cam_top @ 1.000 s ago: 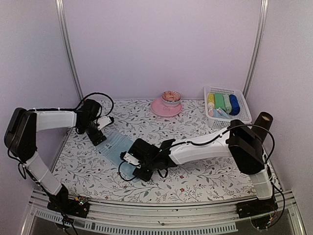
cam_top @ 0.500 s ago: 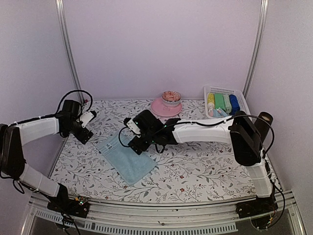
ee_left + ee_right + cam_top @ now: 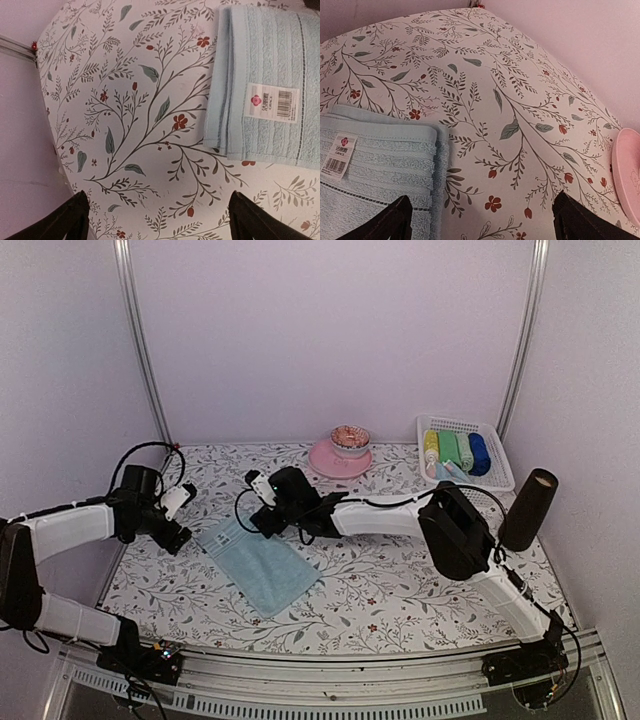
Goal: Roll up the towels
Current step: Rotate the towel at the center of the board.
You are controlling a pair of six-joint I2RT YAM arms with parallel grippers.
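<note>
A pale blue towel (image 3: 258,565) lies flat and folded on the floral table, a white barcode label near its far end. It shows in the left wrist view (image 3: 270,85) and the right wrist view (image 3: 375,170). My left gripper (image 3: 176,536) is open and empty, just left of the towel's far left corner. My right gripper (image 3: 262,521) is open and empty, over the towel's far right edge. Several rolled towels (image 3: 455,451) lie in a white basket (image 3: 497,483) at the back right.
A pink plate (image 3: 339,460) with a small bowl (image 3: 350,437) on it stands at the back centre; its rim shows in the right wrist view (image 3: 627,175). A dark brown cylinder (image 3: 527,510) stands at the right edge. Metal posts and walls enclose the table.
My right gripper has moved from the towel's near end up to its far right edge. My left gripper has pulled back left off the towel. The towel now lies uncovered.
</note>
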